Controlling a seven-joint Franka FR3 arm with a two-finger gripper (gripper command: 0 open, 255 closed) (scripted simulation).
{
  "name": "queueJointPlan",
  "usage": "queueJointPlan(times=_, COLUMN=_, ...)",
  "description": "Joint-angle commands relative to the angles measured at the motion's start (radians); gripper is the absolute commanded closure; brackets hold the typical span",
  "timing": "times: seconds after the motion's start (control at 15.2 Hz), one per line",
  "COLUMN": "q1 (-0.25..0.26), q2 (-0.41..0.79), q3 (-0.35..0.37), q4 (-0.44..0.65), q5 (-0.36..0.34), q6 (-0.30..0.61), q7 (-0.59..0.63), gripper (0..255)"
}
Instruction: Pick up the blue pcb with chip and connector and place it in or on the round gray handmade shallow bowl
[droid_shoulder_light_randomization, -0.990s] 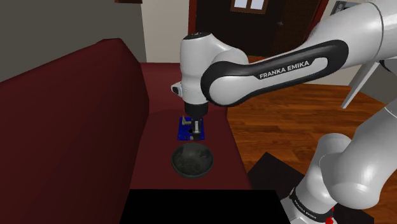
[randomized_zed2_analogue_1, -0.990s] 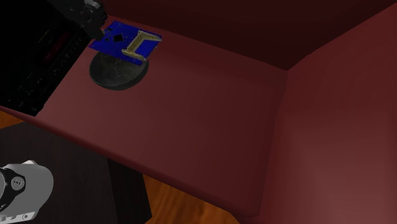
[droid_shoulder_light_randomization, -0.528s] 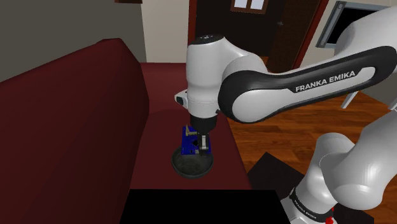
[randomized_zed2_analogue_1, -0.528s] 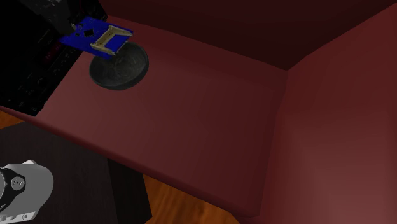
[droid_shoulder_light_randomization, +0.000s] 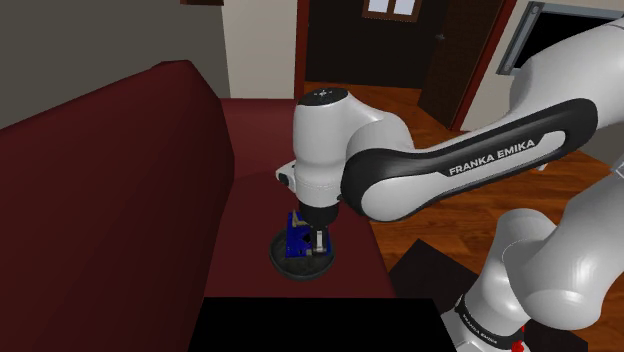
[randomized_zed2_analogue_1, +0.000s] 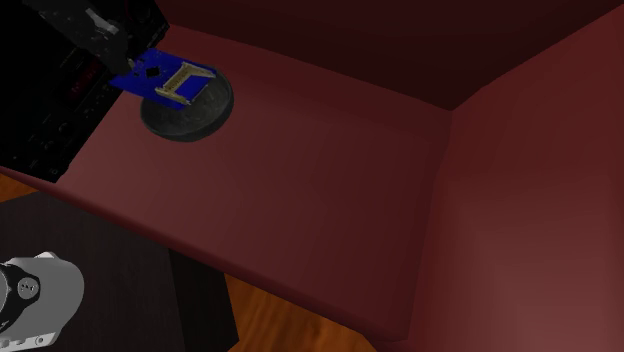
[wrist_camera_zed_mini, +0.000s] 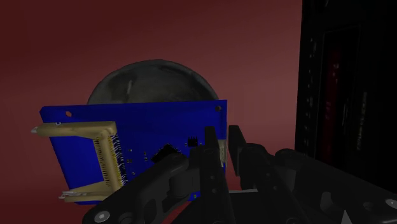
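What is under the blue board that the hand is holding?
The dark round bowl lies under the blue board, on the dark red seat. Part of its rim and inside shows; the board hides the rest.

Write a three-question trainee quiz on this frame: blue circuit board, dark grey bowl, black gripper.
1. True or false: the blue circuit board with a tan connector lies loose on the dark red sofa seat, well away from the round dark grey shallow bowl.
2. What does the bowl rest on? A. a glass table B. the sofa seat C. a kitchen counter
3. Fill in: the black two-finger gripper is ___ on the board's edge.
Key: 1 false, it hangs over the bowl; 2 B; 3 shut.
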Motion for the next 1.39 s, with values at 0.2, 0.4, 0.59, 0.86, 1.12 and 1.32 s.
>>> queueJointPlan(times=0.2, q1=-0.002, q2=0.033, q3=0.007, q4=-0.038, q5=-0.007, q6=0.071, q7=0.009, gripper=255)
queueJointPlan(times=0.4, q1=-0.003, q2=0.057, q3=0.011, q4=-0.063, q5=-0.012, q6=0.119, q7=0.017, gripper=255)
queueJointPlan(times=0.59, q1=-0.003, q2=0.057, q3=0.011, q4=-0.063, q5=-0.012, q6=0.119, q7=0.017, gripper=255)
queueJointPlan(times=0.86, q1=-0.003, q2=0.057, q3=0.011, q4=-0.063, q5=-0.012, q6=0.119, q7=0.017, gripper=255)
queueJointPlan(times=1.12, q1=-0.003, q2=0.057, q3=0.011, q4=-0.063, q5=-0.012, q6=0.12, q7=0.017, gripper=0)
queueJointPlan(times=1.32, q1=-0.003, q2=0.057, q3=0.011, q4=-0.063, q5=-0.012, q6=0.119, q7=0.017, gripper=0)
